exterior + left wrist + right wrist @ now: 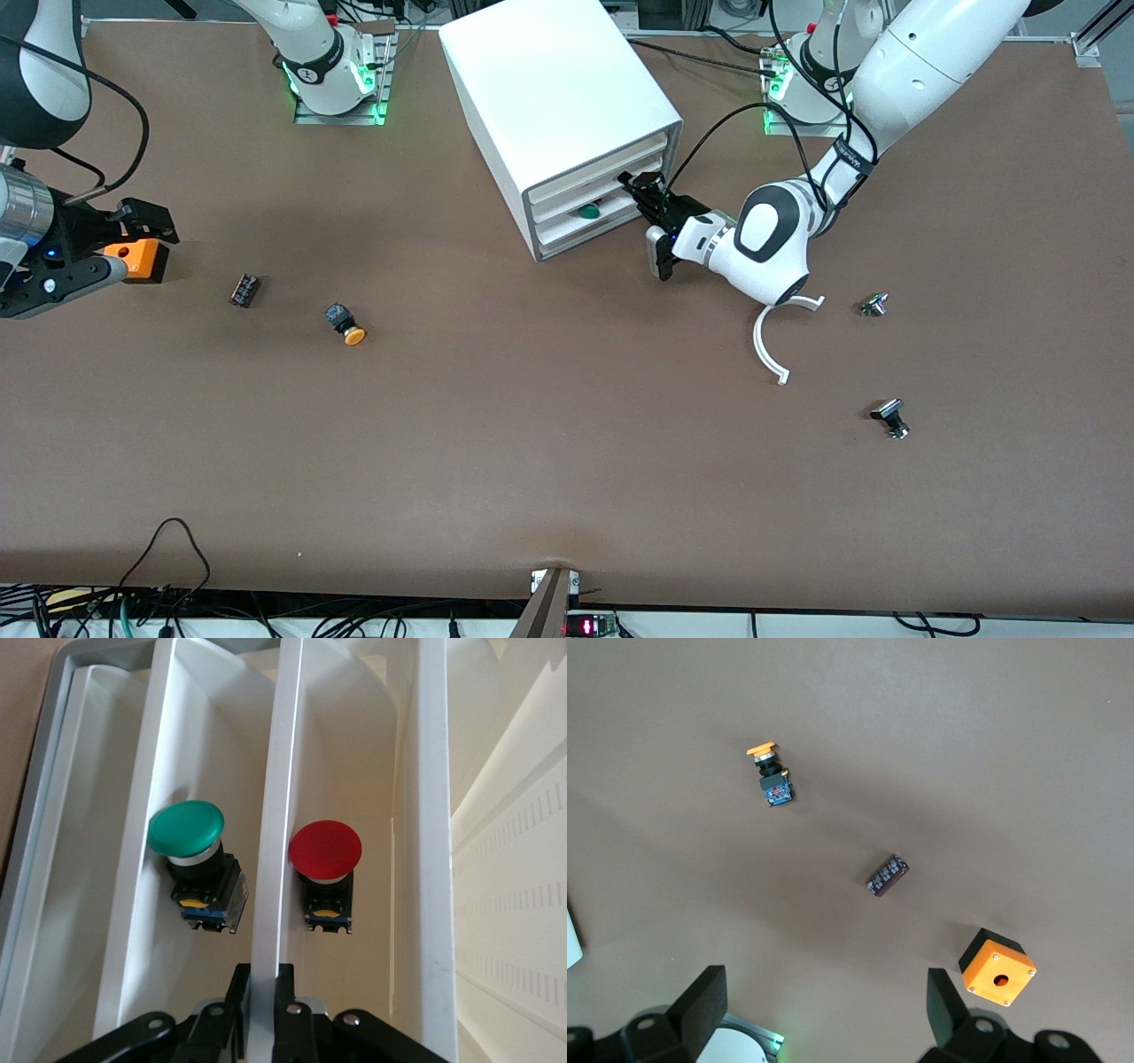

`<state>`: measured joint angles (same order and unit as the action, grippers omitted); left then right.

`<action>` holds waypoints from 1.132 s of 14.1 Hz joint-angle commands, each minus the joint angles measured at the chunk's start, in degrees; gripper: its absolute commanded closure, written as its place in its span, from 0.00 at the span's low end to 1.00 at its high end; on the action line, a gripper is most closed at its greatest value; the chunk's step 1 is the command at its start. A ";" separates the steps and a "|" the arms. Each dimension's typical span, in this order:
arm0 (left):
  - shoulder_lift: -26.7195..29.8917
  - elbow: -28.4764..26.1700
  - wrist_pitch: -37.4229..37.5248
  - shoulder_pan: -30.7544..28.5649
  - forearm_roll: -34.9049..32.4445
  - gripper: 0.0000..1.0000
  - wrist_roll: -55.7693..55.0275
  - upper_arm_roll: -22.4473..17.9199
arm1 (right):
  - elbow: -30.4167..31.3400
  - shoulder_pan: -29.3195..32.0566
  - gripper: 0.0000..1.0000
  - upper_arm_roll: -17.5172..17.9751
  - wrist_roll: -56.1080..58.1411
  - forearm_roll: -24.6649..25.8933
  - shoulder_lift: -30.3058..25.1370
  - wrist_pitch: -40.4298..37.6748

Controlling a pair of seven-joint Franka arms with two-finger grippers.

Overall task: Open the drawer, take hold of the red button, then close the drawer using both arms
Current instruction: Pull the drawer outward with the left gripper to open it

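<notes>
The white cabinet [549,97] stands near the arms' bases, its three drawers facing the front camera. My left gripper [640,188] is at the drawer fronts, shut on one drawer's flared front lip [275,815]; the fingers [288,1010] clamp the lip from both sides. The drawers stand slightly out. The red-capped button [325,850] lies in the drawer on one side of that lip; it is hidden in the front view. A green-capped button [186,828] lies in the neighbouring drawer [587,211]. My right gripper [142,235] hangs open and empty at the right arm's end of the table [824,1001].
An orange box [137,260] sits under the right gripper [998,967]. A black cylinder [245,290] and an orange-yellow-capped button [347,323] lie beside it. A white curved piece [771,346] and two small metal parts [873,304] [891,418] lie toward the left arm's end.
</notes>
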<state>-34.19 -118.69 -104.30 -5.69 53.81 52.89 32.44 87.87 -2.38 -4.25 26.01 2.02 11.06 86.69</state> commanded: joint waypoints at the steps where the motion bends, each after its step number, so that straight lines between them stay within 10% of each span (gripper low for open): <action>1: 0.62 -0.67 -0.91 -1.34 1.56 1.00 -0.60 0.35 | -0.42 0.36 0.00 0.38 0.18 0.71 0.11 -0.03; 16: -0.52 2.67 -1.35 -4.33 1.12 1.00 -1.04 -1.76 | -0.42 -1.49 0.00 1.08 -0.79 -0.88 0.11 1.64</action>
<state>-34.20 -116.81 -105.02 -9.72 53.83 52.88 31.25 87.87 -3.90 -3.17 25.67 1.85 11.06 88.07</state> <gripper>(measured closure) 0.863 0.000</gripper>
